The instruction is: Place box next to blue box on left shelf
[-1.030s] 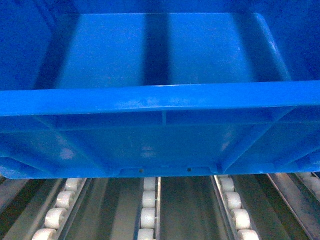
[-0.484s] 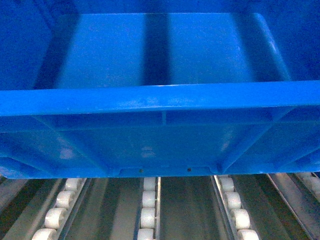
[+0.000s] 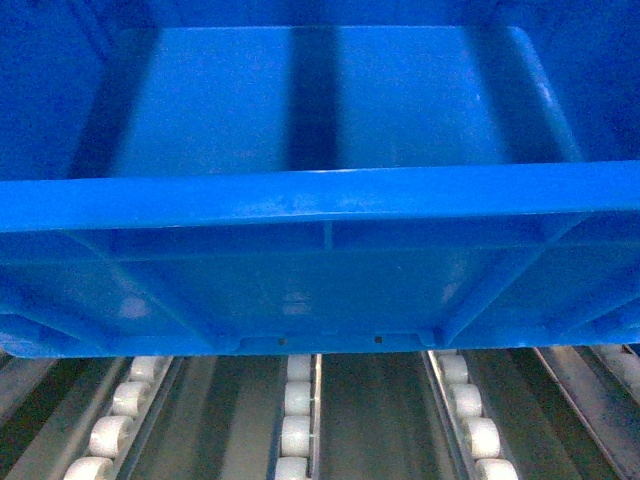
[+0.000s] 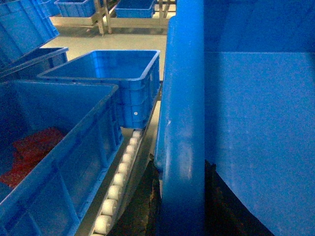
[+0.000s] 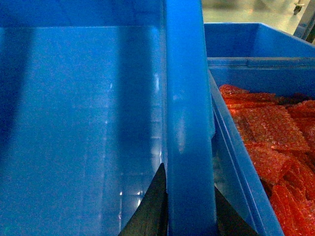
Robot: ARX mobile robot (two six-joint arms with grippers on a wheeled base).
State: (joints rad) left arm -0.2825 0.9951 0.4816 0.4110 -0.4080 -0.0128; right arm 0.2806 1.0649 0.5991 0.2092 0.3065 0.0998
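Box (image 3: 320, 190) position is unchanged over the last second: it hangs just above the left shelf (image 3: 298, 415) rollers (not yet set down). Both jaws stay clenched on its side rims, so lowering remains.

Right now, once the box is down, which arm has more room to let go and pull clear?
Left, probably. Beside the left claw an open roller lane separates the box from its neighbour crate. The right claw sits tight against the crate of red material.
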